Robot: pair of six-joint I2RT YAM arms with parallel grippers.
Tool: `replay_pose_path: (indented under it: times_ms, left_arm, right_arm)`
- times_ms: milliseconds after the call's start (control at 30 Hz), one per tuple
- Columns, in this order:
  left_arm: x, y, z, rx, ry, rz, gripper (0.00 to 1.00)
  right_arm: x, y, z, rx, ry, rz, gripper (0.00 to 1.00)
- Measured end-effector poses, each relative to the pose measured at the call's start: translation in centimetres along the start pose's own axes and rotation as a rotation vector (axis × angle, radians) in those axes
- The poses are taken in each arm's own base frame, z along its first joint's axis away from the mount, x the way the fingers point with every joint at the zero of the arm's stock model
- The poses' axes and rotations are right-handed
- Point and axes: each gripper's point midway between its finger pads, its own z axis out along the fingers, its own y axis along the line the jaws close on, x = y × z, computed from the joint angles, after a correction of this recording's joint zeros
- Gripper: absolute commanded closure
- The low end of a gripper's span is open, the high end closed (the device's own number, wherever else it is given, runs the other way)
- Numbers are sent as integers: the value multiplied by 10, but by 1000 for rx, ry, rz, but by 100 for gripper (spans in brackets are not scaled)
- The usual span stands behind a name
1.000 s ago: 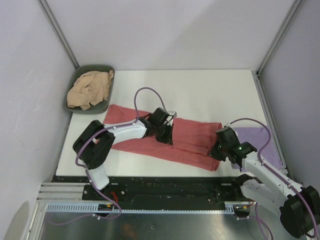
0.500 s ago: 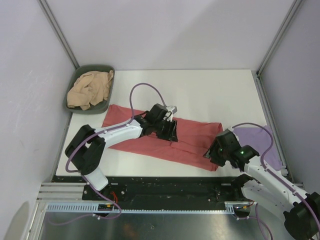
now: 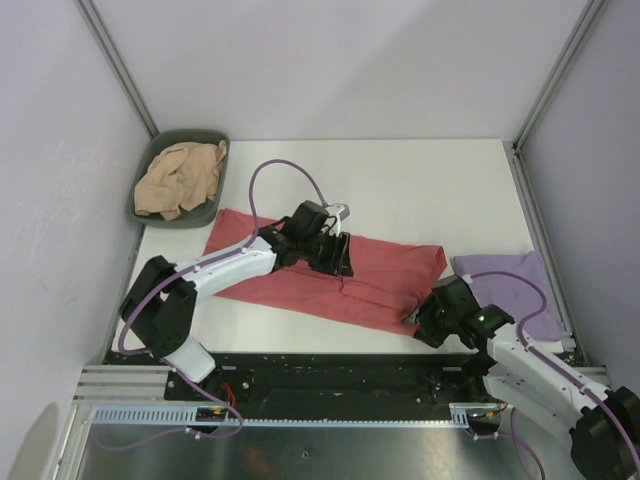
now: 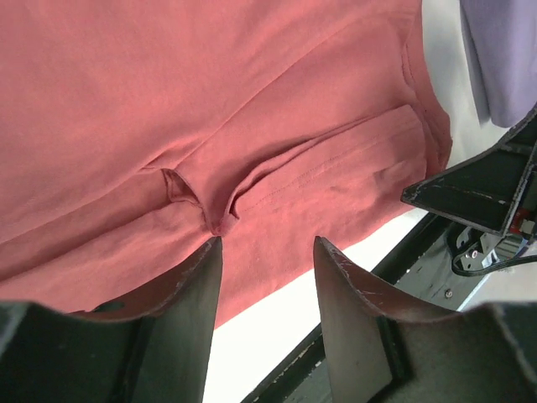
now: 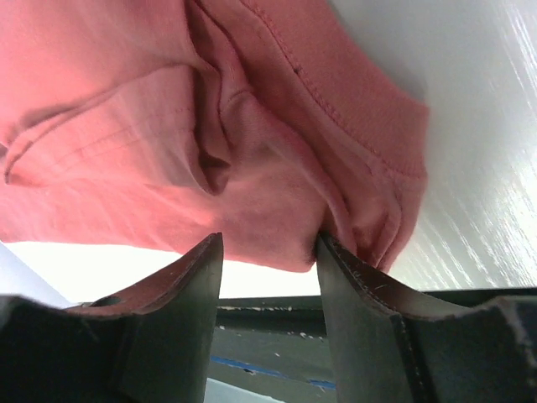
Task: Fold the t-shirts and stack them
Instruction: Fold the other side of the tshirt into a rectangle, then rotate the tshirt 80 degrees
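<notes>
Hovering left gripper [image 4: 264, 252]: it is hanging low over the salmon-red t-shirt [image 3: 385, 272], its jaws standing partly apart and gripping nothing.
Cloth at the left gripper: a small pinched pucker is sitting just ahead of the tips, with creases running away from it. The shirt is spreading out ahead of the jaws and to both sides of them.
Right gripper [image 5: 268, 248]: it is reaching at the shirt's near corner, with its jaws partly apart and nothing clamped between them.
Cloth at the right gripper: the hemmed, bunched corner is lying just ahead of the tips. The finger [image 5: 361, 285] on the right of the wrist view is meeting the fold or nearly so; I cannot tell which.
Salmon-red t-shirt: it is lying as a long folded band on the white table [image 3: 420, 185], stretching from under the left gripper across to the right gripper.
Pale lavender t-shirt [image 3: 510, 285]: it is lying flat just beyond the right gripper's outer side, near the red band's end.
Tan-beige t-shirt [image 3: 180, 178]: it is sitting crumpled in the dark green bin [image 3: 195, 136], well apart from the left gripper, off to its far outer side.
</notes>
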Motion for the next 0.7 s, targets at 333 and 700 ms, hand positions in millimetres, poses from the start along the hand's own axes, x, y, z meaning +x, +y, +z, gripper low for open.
replay_pose_path:
  times_ms: [333, 700]
  left_arm:
    - [-16, 29, -21, -50, -57, -57, 50]
    - [-5, 70, -22, -183, -10, -126, 50]
  right_arm:
    - [-59, 25, 21, -5, -62, 122, 49]
    - [-231, 125, 87, 28, -208, -10, 48]
